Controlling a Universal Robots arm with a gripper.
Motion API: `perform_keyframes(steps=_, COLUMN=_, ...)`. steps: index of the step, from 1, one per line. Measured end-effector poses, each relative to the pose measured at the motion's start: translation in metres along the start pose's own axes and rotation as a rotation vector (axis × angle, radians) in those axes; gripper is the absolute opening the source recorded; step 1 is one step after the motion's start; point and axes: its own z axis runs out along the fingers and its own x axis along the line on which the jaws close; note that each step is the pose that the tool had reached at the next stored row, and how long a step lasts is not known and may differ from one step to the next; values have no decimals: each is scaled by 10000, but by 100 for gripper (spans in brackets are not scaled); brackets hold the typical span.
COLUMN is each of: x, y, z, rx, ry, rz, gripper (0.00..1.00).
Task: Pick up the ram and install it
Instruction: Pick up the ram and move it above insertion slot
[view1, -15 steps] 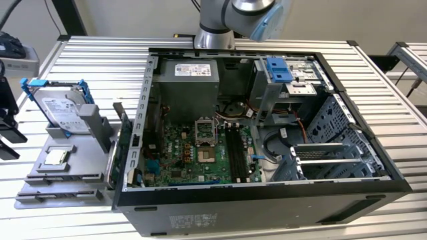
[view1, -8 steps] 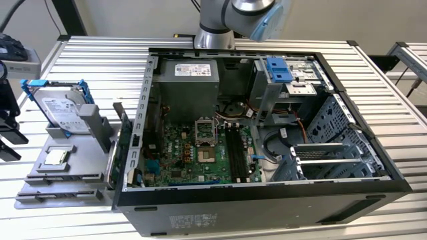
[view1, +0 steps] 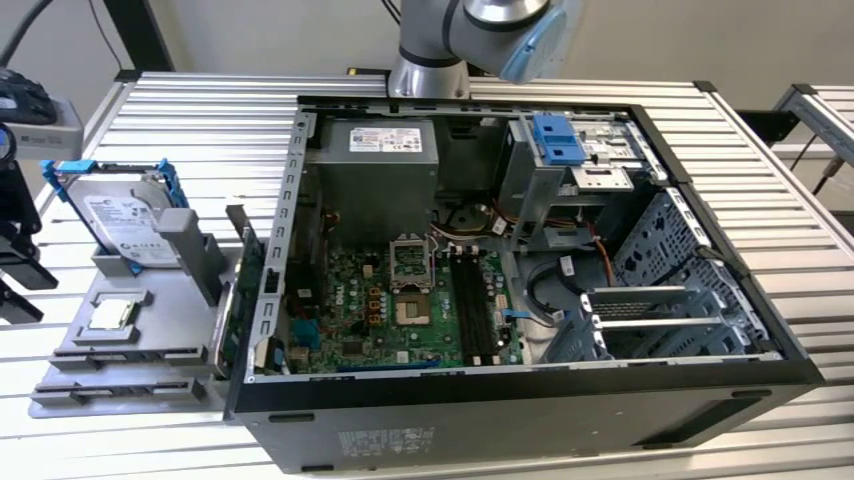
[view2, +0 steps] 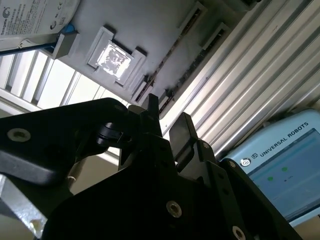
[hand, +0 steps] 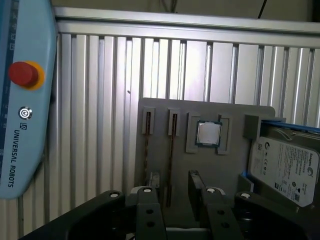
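Gripper is clear of the counter, its fingers parted with nothing between them. The ram stands on edge in a slot of the grey holder — beside a processor chip — not touched by the gripper.

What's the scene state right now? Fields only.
gripper: fingers open, empty, pointed at the tray
ram: edge-on in a tray slot, in line with the finger gap, not gripped
tray: also holds a processor chip and hard drive
computer case: open, on the slatted table
progress: ram not yet picked up
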Motion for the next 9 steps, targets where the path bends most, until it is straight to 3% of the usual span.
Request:
perform_keyframes(steps=5, x=1, y=-1, z=5, rx=1, ry=-1, rz=-2, gripper=100)
perform_keyframes(steps=9, x=2, y=0, z=48, rx=1, ry=-1, rz=0, gripper=100)
